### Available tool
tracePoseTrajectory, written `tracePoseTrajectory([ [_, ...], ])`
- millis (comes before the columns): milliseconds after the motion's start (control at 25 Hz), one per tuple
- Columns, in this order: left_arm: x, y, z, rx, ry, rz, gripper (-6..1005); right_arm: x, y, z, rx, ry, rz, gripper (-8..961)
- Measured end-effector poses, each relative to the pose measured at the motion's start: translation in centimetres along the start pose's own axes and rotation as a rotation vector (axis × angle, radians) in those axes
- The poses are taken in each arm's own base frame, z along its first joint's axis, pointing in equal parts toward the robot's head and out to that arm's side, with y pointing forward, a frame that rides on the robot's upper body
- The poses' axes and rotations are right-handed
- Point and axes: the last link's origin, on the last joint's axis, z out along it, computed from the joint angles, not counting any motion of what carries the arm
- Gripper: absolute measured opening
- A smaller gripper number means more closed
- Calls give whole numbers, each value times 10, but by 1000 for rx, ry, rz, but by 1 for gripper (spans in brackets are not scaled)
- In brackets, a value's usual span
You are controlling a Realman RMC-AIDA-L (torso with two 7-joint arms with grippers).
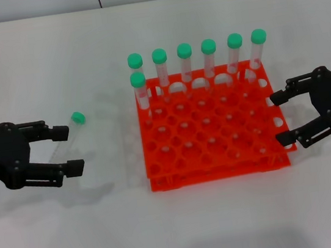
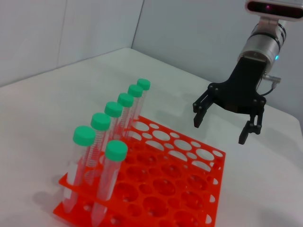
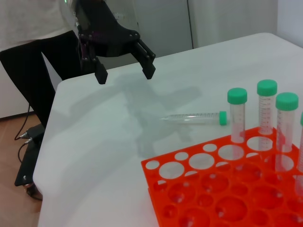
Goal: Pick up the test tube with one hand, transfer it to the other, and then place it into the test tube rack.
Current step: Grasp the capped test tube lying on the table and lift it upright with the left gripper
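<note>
The test tube [image 1: 74,125] lies flat on the white table to the left of the rack, its green cap pointing away from me. It also shows in the right wrist view as the test tube [image 3: 194,117], just beyond the rack's corner. My left gripper [image 1: 67,150] is open and hovers above the tube, holding nothing; from the right wrist it is the left gripper [image 3: 125,74], clear of the table. The orange test tube rack [image 1: 222,174] stands in the middle. My right gripper [image 1: 280,118] is open and empty beside the rack's right edge, seen too as the right gripper [image 2: 220,130].
Several green-capped tubes [image 1: 185,59] stand upright along the rack's back row, and one more tube [image 1: 140,90] stands in the second row at the left. The rack's other holes [image 2: 161,179] are unfilled. White table surrounds the rack [image 3: 151,182].
</note>
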Motion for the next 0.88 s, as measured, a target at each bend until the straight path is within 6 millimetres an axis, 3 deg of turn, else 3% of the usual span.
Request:
tracePoseTrajectory([
  [880,0,0,0,4,-8,-24,878,2,2,2,-4,-4,1,872],
])
